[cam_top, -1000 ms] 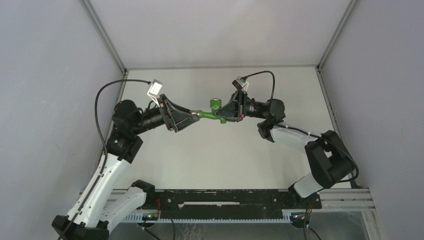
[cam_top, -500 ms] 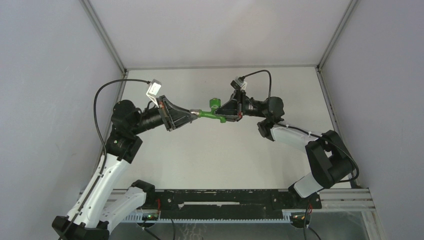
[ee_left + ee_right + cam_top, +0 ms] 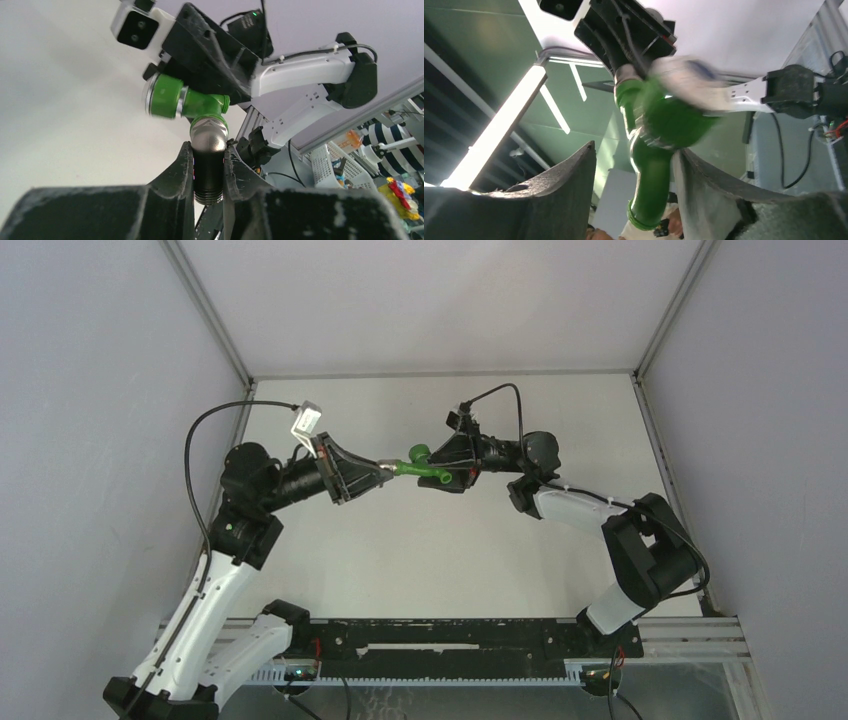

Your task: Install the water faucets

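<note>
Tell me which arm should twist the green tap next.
Right, likely. The right claw straddles the green tap, jaws apart, free to grip and turn; the left claw is clamped on the grey fitting, bracing it.

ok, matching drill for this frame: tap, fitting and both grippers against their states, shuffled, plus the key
Things
1. bright-green plastic tap with round knob
2. grey metal fitting
3. left gripper
4. right gripper

States
A. shut on the fitting
B. jaws apart, either side of the green spout
C. pinched in closed jaws, off the table
D. sits on the fitting's end, spout reaching into open jaws

Pairs: 1-D, 2-C, 3-A, 4-B
</note>
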Available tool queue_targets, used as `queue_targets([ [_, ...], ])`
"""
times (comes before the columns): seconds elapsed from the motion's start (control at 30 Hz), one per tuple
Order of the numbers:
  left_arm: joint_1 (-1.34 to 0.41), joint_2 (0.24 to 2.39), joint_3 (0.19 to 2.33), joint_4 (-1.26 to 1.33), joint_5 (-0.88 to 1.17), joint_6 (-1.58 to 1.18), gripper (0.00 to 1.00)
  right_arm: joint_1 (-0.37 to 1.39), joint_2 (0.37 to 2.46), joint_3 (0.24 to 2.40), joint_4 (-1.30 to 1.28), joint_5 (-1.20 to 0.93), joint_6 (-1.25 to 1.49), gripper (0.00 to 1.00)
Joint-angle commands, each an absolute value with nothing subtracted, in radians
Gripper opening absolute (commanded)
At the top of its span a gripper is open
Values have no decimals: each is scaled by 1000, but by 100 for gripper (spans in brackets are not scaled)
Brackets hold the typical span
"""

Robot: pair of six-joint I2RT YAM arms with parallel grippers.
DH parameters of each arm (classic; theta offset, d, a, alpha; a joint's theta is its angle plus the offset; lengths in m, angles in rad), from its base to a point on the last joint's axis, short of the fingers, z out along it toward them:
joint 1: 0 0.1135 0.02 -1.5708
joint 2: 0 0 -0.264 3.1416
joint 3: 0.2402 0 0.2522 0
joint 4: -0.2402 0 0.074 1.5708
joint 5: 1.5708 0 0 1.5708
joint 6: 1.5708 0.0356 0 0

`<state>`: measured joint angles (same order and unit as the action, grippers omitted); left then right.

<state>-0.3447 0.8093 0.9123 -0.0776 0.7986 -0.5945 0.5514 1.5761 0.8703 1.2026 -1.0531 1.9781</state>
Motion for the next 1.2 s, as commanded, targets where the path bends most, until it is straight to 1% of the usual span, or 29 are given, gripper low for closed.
queue_targets([
  [0.0,-319,848,891,38,742,-762,0,575,1581,900,1304,-1054,2048,72],
  [0.03,-308,861,873,108,755,-840,0,574,1576,891,1287,-1055,2032,78],
  [0.1,-293,877,842,227,767,-955,0,567,1565,879,1266,-1058,2002,84],
  [0.13,-288,881,833,255,766,-978,0,561,1555,874,1243,-1065,1980,90],
  [0.23,-276,887,827,253,765,-999,0,538,1490,856,1083,-1091,1855,99],
  [0.33,-262,880,832,241,769,-1019,0,505,1393,845,814,-1116,1647,100],
  [0.47,-247,873,857,205,755,-1042,0,462,1235,887,341,-1095,1180,100],
  [0.5,-248,872,862,205,753,-1053,0,457,1193,904,243,-1064,1042,100],
  [0.53,-247,868,866,208,750,-1068,0,459,1146,906,174,-968,891,100],
  [0.57,-247,864,868,215,749,-1085,0,472,1086,889,159,-858,764,100],
  [0.6,-247,861,870,222,749,-1095,0,498,1004,845,204,-747,660,100],
  [0.67,-247,855,875,225,752,-1111,0,563,897,707,434,-585,490,100],
  [0.7,-247,854,877,227,754,-1118,0,613,868,620,551,-508,413,100],
  [0.73,-247,851,876,234,755,-1127,0,638,860,589,629,-452,341,100],
  [0.8,-247,848,871,254,755,-1149,0,638,904,593,696,-469,274,100],
  [0.93,-247,843,871,270,764,-1173,0,630,1057,611,879,-576,328,100],
  [1.03,-247,836,866,275,768,-1180,0,650,1151,612,1038,-583,348,100],
  [1.17,-247,828,860,279,771,-1181,0,675,1259,640,1150,-617,357,100],
])
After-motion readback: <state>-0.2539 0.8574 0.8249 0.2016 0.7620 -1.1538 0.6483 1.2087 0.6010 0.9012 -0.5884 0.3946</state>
